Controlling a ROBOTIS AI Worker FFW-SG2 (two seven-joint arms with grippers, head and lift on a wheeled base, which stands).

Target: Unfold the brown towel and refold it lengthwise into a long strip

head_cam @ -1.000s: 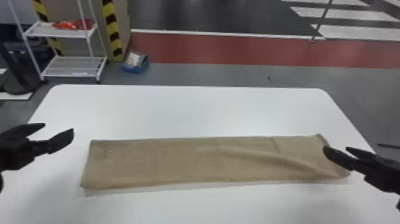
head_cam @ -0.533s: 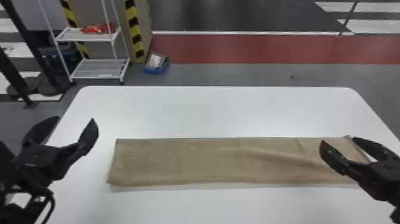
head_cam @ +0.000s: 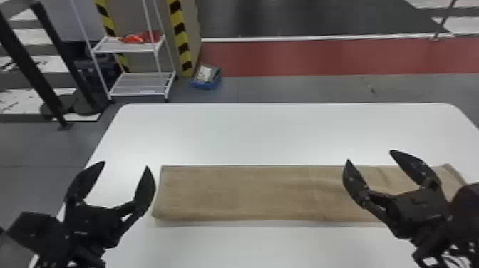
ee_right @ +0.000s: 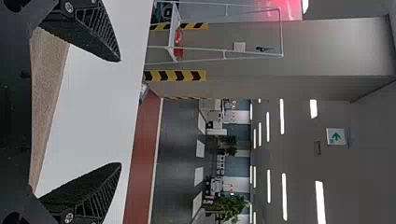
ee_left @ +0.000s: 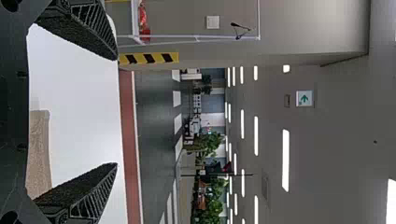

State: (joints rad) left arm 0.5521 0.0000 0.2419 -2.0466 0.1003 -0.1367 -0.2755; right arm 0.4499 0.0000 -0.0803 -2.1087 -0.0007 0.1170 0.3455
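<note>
Across the white table [head_cam: 271,135] lies the brown towel [head_cam: 249,194], probably light and limp, best pinched at its end corners. Left gripper [head_cam: 125,164] and right gripper [head_cam: 369,156] are empty, jaws spread.

From my left gripper [head_cam: 125,164], I've got its fingers parted wide, the brown towel [ee_left: 38,154] lying near on the white table [ee_left: 79,102], a red floor band [ee_left: 128,130] beyond and a white rack [ee_left: 135,21] far left.
</note>
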